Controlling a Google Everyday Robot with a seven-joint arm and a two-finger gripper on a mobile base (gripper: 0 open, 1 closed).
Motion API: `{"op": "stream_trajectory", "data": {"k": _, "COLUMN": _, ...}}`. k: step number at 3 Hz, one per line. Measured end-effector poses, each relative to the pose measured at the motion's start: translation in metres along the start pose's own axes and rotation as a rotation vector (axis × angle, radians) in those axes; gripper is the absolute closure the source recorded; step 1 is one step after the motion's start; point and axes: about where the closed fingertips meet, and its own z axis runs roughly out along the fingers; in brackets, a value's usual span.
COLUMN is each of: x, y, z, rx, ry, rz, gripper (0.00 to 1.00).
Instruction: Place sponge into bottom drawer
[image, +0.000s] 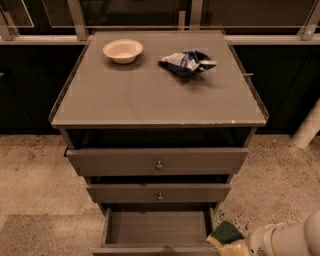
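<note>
The bottom drawer is pulled open at the foot of the grey cabinet, and its plain inner floor shows bare. My gripper is at the lower right, just outside the drawer's right front corner. It is shut on the sponge, whose dark green top shows over a pale yellow edge. The sponge sits beside the drawer's right wall, not inside the box. The lower part of the gripper is cut off by the frame's bottom edge.
Two wider drawers with round knobs stand slightly open above it. On the cabinet top are a cream bowl and a blue-and-white foil bag. Speckled floor lies on both sides, with a white post at the right.
</note>
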Motion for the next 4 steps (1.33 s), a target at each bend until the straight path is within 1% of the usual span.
{"op": "stream_trajectory", "data": {"k": 1, "x": 0.043, "y": -0.022, "z": 0.056, "rx": 0.007, "ry": 0.018, "rz": 0.129, "gripper": 1.00}}
{"op": "stream_trajectory", "data": {"k": 2, "x": 0.047, "y": -0.040, "z": 0.099, "rx": 0.011, "ry": 0.009, "rz": 0.157, "gripper": 1.00}}
{"op": "stream_trajectory", "data": {"k": 3, "x": 0.032, "y": -0.042, "z": 0.127, "rx": 0.001, "ry": 0.033, "rz": 0.108, "gripper": 1.00}}
{"op": "stream_trajectory", "data": {"k": 4, "x": 0.032, "y": -0.042, "z": 0.126, "rx": 0.001, "ry": 0.033, "rz": 0.108, "gripper": 1.00}}
